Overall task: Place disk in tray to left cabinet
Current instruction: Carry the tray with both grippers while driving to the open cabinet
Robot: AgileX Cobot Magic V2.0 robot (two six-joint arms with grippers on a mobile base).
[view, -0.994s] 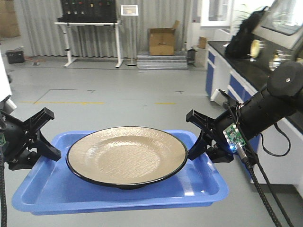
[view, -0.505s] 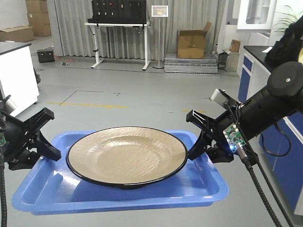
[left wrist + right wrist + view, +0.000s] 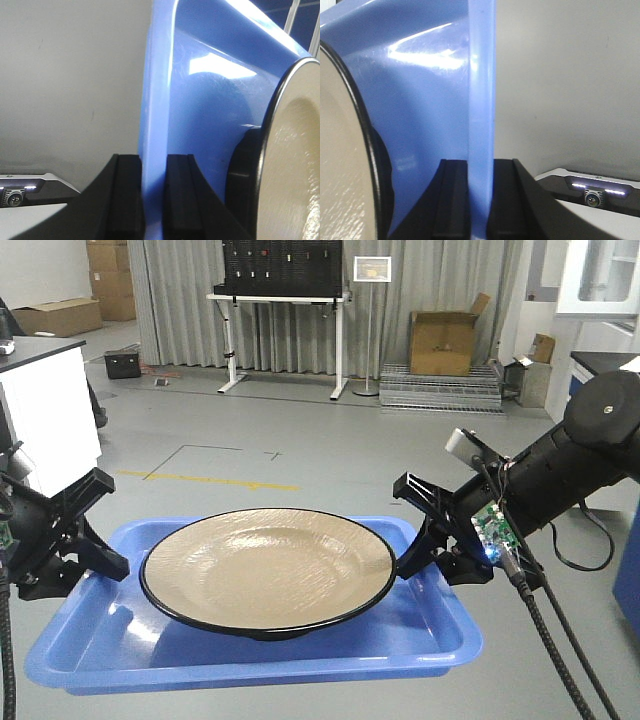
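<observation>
Backdrop has slid rightward since the earlier frame, while tray [image 3: 420, 632] and arms sit unchanged in frame, so the base seems to be turning left. Lower centre: disk [image 3: 268, 568] rests in the tray, carried level. Left gripper [image 3: 108, 527] and right gripper [image 3: 408, 528] each pinch an end rim tight. Mid-left: white counter [image 3: 40, 410]. Far: desk [image 3: 285, 300]. Left cabinet in view at left edge. Step: transport. Next: drive forward, tray level.

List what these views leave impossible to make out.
The left cabinet's near end: front view, cut off by frame edge.
The disk underside: front view, hidden by its own rim and the tray.
Most of the disk: both wrist views, cut off by frame edges.
The sign text: front view, too small.
</observation>
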